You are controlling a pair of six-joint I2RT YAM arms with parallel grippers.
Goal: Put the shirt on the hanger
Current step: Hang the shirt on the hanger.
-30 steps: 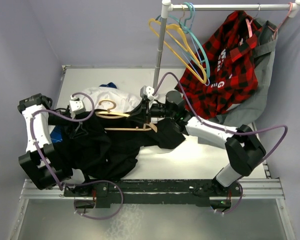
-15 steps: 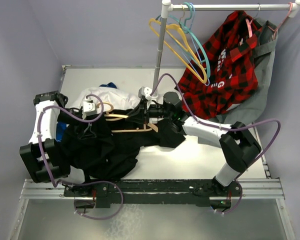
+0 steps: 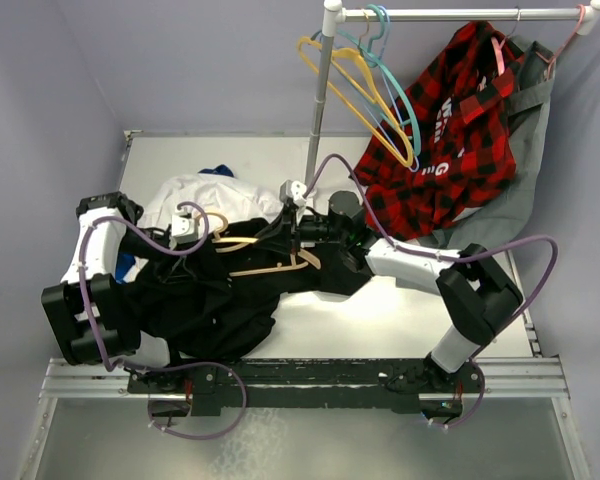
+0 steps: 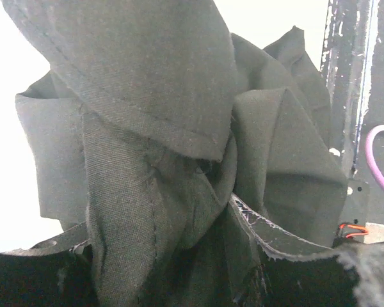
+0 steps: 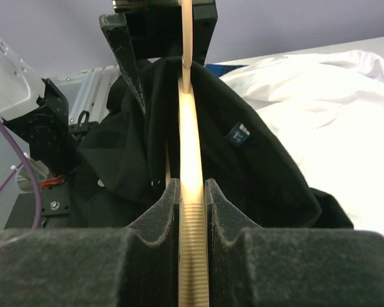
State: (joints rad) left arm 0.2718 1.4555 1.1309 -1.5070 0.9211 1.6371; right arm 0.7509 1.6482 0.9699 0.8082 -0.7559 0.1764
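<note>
Right claw [image 5: 192, 192] pinches the hanger [image 5: 192, 141], long axis left-right, hook far-left; left claw [image 4: 173, 268] unreadable

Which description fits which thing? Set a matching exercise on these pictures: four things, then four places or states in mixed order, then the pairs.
Things:
1. wooden hanger
2. black shirt
3. plaid shirt
4. white shirt

Places or states:
a. hanging at the rail
b. clamped between the right fingers
c. on the table, partly under another garment
d. heaped on the table, draped over the hanger

Pairs: 1-b, 2-d, 3-a, 4-c
</note>
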